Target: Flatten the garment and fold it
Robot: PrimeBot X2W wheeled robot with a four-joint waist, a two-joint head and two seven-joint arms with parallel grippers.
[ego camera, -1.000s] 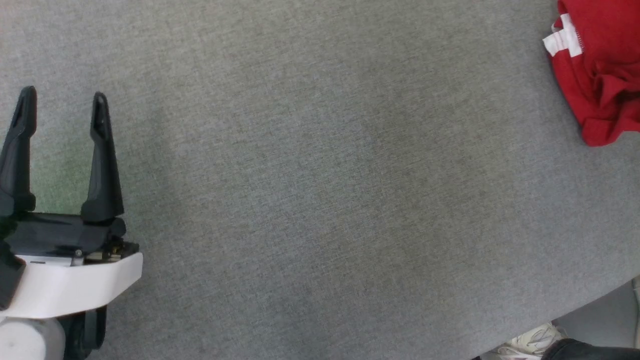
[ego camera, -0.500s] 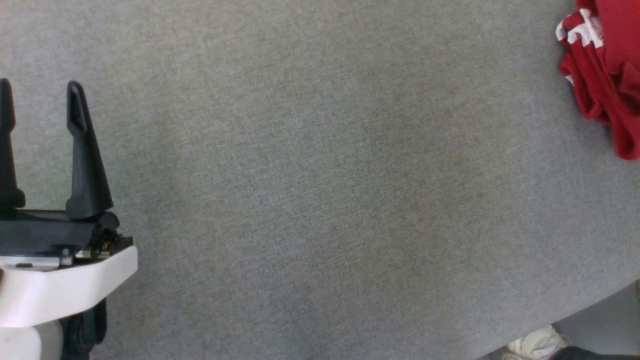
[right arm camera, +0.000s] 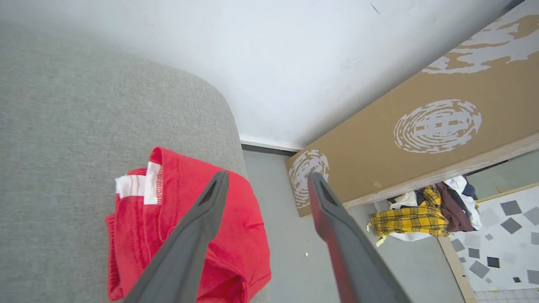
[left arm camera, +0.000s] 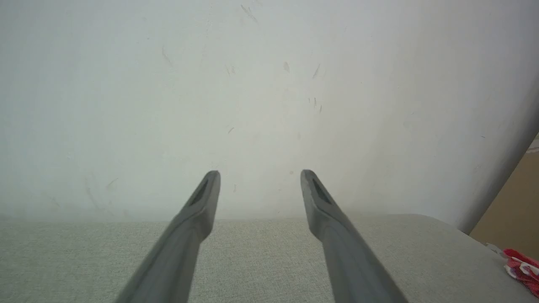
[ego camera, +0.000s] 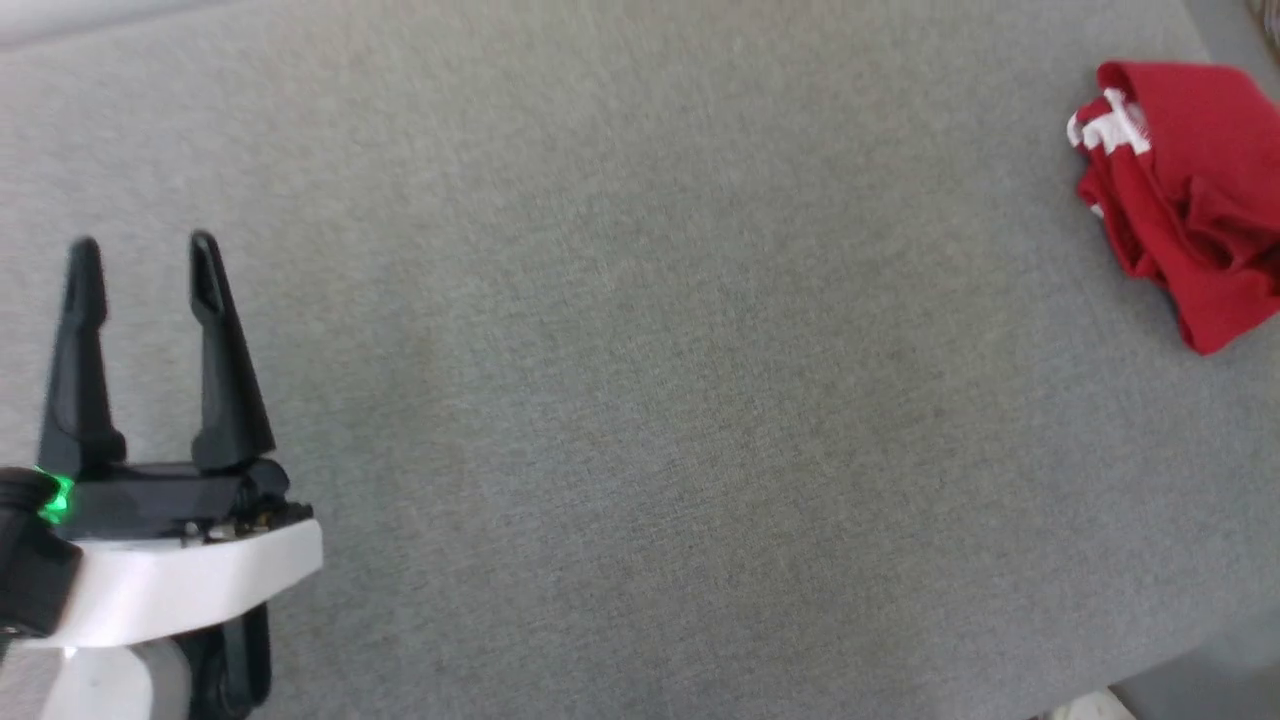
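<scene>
Flattening and folding are done, by my judgement: the red shorts (ego camera: 1180, 190) lie folded in a compact bundle at the far right corner of the grey fabric-covered surface (ego camera: 640, 400), close to its edge, with a white band showing. The right gripper (right arm camera: 268, 176) hangs above them, fingers apart and empty. The left gripper (ego camera: 144, 250) sits at the near left, well apart, fingers spread, holding nothing. A good move would leave the bundle where it is and draw the open grippers away. Beyond stand a scuffed white wall (left arm camera: 252, 84), a printed cardboard sheet (right arm camera: 421, 168) and a pile of other clothes (right arm camera: 421, 214).
</scene>
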